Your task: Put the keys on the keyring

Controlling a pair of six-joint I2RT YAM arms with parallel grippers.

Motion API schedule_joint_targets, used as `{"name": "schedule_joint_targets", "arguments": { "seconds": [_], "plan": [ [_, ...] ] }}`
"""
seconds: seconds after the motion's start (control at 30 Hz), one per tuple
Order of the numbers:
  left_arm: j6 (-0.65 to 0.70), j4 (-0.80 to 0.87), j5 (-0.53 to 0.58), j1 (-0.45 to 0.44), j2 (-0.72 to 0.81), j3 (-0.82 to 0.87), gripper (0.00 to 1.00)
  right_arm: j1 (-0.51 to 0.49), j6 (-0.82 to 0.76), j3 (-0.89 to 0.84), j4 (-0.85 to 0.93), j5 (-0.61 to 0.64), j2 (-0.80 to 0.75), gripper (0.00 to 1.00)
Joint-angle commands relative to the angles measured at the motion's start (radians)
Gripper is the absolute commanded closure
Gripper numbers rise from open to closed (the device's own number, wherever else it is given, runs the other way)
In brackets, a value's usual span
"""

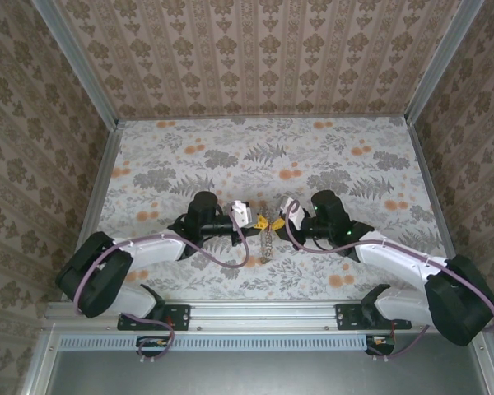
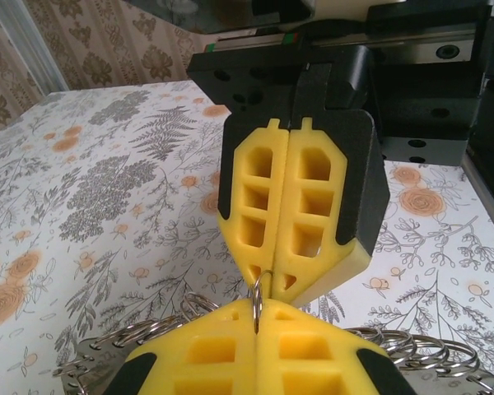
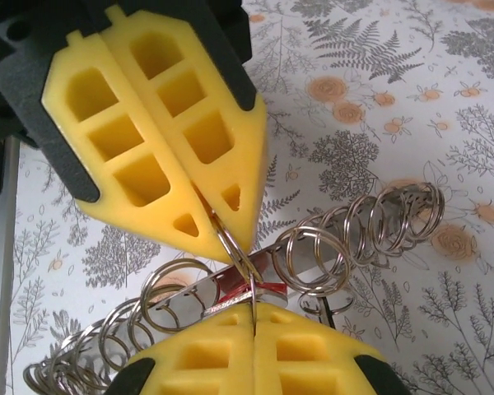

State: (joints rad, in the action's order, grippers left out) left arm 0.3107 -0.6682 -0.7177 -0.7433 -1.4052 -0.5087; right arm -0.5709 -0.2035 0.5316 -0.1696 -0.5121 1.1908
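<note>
Mid-frame in the top view, the left gripper [image 1: 262, 220] and right gripper [image 1: 278, 223] met tip to tip, both sets of hollow-celled yellow pads [image 3: 148, 177] clenched on one thin steel keyring [image 3: 230, 245] (a split wire loop), above a row of shiny rings [image 3: 346, 239] on the floral table [image 1: 313, 156]

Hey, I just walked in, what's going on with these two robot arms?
The left gripper and the right gripper, both yellow-tipped, meet tip to tip above the floral-patterned table. Each is shut on the same thin silvery metal ring, pinched from opposite sides. Beneath lies a row of similar metal split rings.
</note>
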Motion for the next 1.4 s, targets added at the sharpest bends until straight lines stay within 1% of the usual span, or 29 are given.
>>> {"name": "schedule_joint_targets", "arguments": {
  "seconds": [0.0,0.27,0.5,0.63,0.8,0.87,1.03,1.13,1.2,1.27,1.37],
  "plan": [
    [-0.054,-0.171,-0.003,0.008,-0.013,0.014,1.0,0.008,0.116,-0.048,-0.098,-0.005,0.017,0.99],
    [-0.088,-0.285,0.014,0.007,-0.071,0.042,1.0,0.008,0.178,-0.051,-0.1,-0.005,0.082,0.98],
    [-0.087,-0.313,0.029,0.006,-0.098,0.05,1.0,0.008,0.248,-0.058,-0.087,0.025,0.096,0.94],
    [-0.09,-0.324,0.028,0.006,-0.098,0.056,1.0,0.007,0.29,-0.041,-0.012,0.059,0.089,0.91],
    [-0.088,-0.323,0.027,0.006,-0.097,0.051,1.0,0.008,0.319,-0.047,0.013,0.052,0.042,0.87],
    [-0.088,-0.318,0.027,0.006,-0.093,0.05,1.0,0.008,0.303,-0.037,0.06,0.07,0.019,0.85],
    [-0.073,-0.283,0.024,0.004,-0.084,0.043,1.0,0.008,0.241,0.002,0.16,0.146,-0.063,0.71],
    [-0.066,-0.264,0.021,0.002,-0.08,0.037,1.0,0.008,0.192,0.021,0.156,0.138,-0.11,0.7],
    [-0.064,-0.253,0.017,-0.001,-0.079,0.032,1.0,0.008,0.151,0.033,0.124,0.11,-0.116,0.7],
    [-0.061,-0.246,0.015,-0.004,-0.08,0.026,1.0,0.008,0.119,0.042,0.087,0.073,-0.102,0.69],
    [-0.06,-0.239,0.015,-0.007,-0.077,0.022,1.0,0.008,0.074,0.065,0.07,0.059,-0.056,0.69]
  ]
}}
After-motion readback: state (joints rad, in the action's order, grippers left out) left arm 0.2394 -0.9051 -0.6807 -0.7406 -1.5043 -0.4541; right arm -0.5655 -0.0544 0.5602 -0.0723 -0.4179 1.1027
